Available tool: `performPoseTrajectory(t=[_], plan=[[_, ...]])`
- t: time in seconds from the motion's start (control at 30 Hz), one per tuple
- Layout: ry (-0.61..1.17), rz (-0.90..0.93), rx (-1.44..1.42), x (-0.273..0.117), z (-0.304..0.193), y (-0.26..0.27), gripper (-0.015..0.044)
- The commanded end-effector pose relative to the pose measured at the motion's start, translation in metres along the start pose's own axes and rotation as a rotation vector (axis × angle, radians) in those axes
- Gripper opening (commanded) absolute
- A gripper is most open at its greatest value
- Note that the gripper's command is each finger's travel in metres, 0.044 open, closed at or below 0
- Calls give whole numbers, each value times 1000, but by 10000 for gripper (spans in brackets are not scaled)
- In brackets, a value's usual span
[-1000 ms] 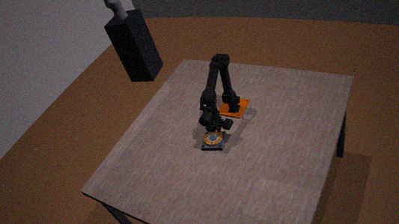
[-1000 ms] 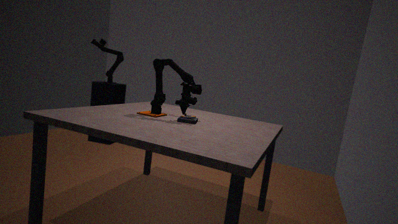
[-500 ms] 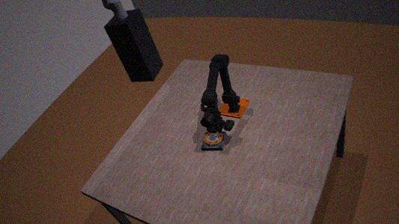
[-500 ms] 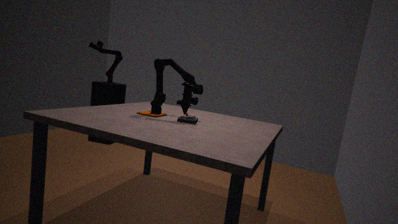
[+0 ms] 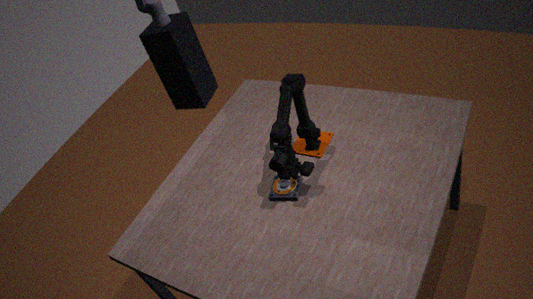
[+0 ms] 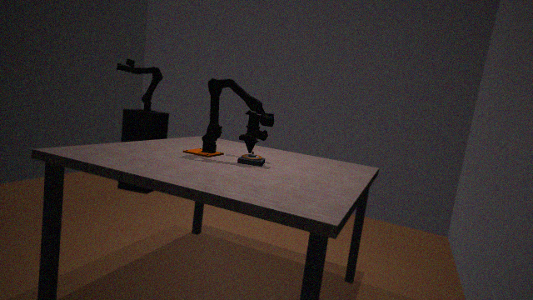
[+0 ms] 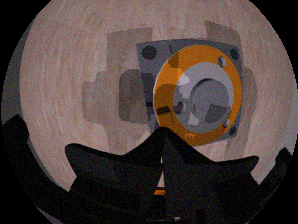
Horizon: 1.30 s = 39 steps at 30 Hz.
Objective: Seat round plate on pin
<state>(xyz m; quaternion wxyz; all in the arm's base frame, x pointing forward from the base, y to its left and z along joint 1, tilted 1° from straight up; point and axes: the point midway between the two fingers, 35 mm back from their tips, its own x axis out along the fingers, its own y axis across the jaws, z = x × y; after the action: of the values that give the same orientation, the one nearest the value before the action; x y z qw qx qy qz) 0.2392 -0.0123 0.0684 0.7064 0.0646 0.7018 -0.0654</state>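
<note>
We see the round orange plate (image 7: 174, 96) with its grey centre sitting on the square grey base (image 7: 152, 52), which rests on the pale wood-grain table (image 5: 378, 197) just in front of the arm's orange mounting pad (image 5: 324, 139). In the wrist view the plate's near edge lies right at the tips of our black parallel-jaw gripper (image 7: 161, 137); whether they touch we cannot tell. The jaws are pressed together with nothing between them. From the exterior view the gripper (image 6: 250, 149) points straight down, just above the plate (image 6: 251, 157).
</note>
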Motion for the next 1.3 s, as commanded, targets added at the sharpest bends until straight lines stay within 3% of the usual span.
performPoseTrajectory(t=[0.0, 0.4, 0.77, 1.27], plan=[[-5, 5, 4, -1, 4, 2, 0], [-5, 5, 4, -2, 10, 6, 0], [-5, 5, 4, -47, 7, 4, 0], [-5, 1, 3, -41, 7, 4, 0]])
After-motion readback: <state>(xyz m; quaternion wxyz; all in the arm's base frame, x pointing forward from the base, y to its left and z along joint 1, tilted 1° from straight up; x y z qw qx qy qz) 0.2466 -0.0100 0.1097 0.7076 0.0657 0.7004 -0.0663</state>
